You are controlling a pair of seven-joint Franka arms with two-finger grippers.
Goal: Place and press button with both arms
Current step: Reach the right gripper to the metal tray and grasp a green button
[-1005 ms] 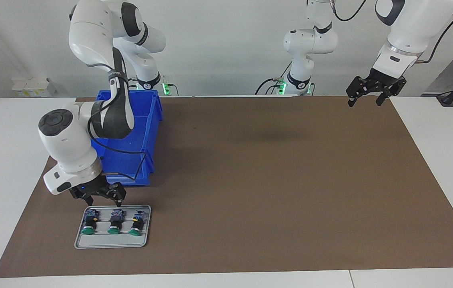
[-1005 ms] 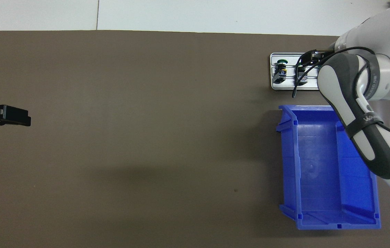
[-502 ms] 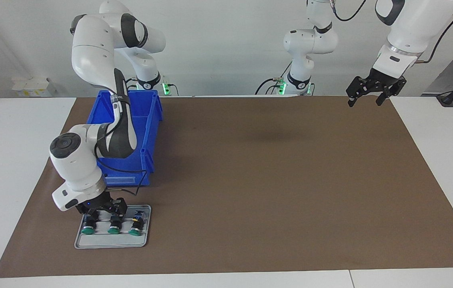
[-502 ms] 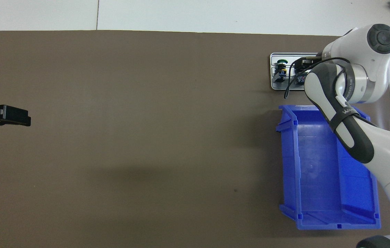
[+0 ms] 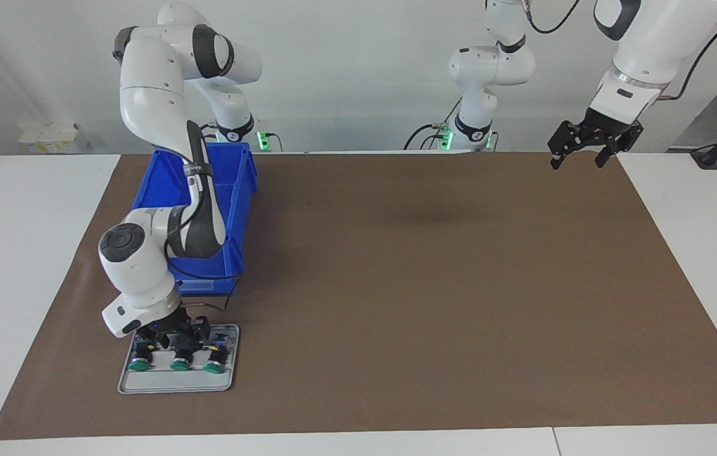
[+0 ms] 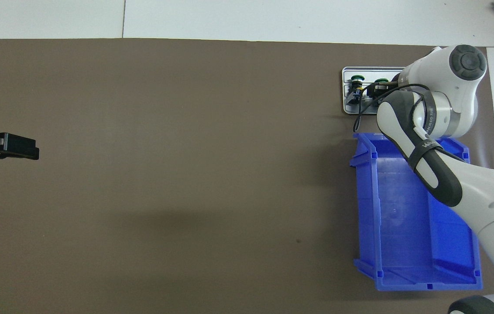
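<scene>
The left hand (image 5: 577,154) waits released above the desk (image 5: 428,285). Past the blue bin (image 5: 213,209), the right hand (image 5: 176,337) sits low over the tray (image 5: 175,383), straddling the middle button (image 5: 180,360); grip unclear. Centre on its black body before clenching

Green-capped button (image 5: 180,356) lying middle of three in grey tray (image 5: 175,384).

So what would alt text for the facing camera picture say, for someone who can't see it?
The right gripper is down on a grey tray holding three green-capped buttons, over the middle one. A blue bin sits nearer the robots on the brown mat; the left gripper waits, open, over the mat's corner.
</scene>
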